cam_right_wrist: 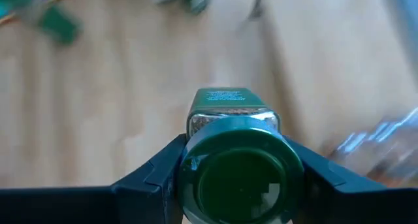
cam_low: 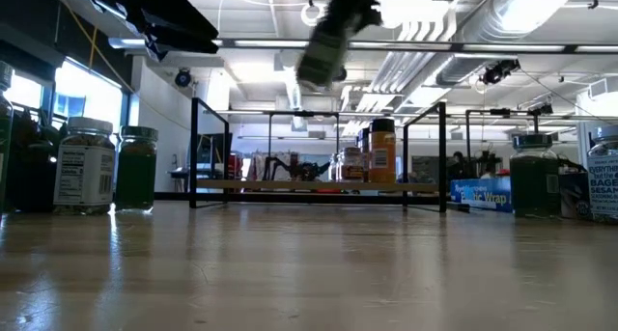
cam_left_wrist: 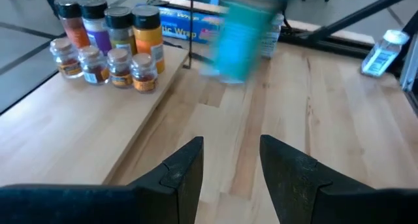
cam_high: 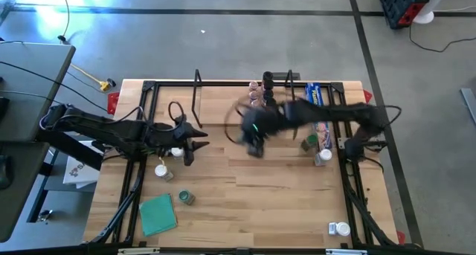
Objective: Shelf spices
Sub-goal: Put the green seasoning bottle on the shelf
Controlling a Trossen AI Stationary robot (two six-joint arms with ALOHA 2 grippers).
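Green-lidded jar [cam_right_wrist: 235, 162] clamped in right end effector [cam_right_wrist: 236, 165], held above worktop [cam_high: 245, 188] mid-centre.
Shelf [cam_high: 223, 99] at far edge w/ approx. eight spices [cam_left_wrist: 108, 48] grouped toward its right end; more jars scattered on worktop. Left end effector [cam_left_wrist: 230, 168] fingers apart, empty, over left side; blurred carried jar probably ahead of it.

Grey concrete floor [cam_high: 223, 39], bright window [cam_low: 82, 95], white ceiling ducts [cam_low: 435, 22].
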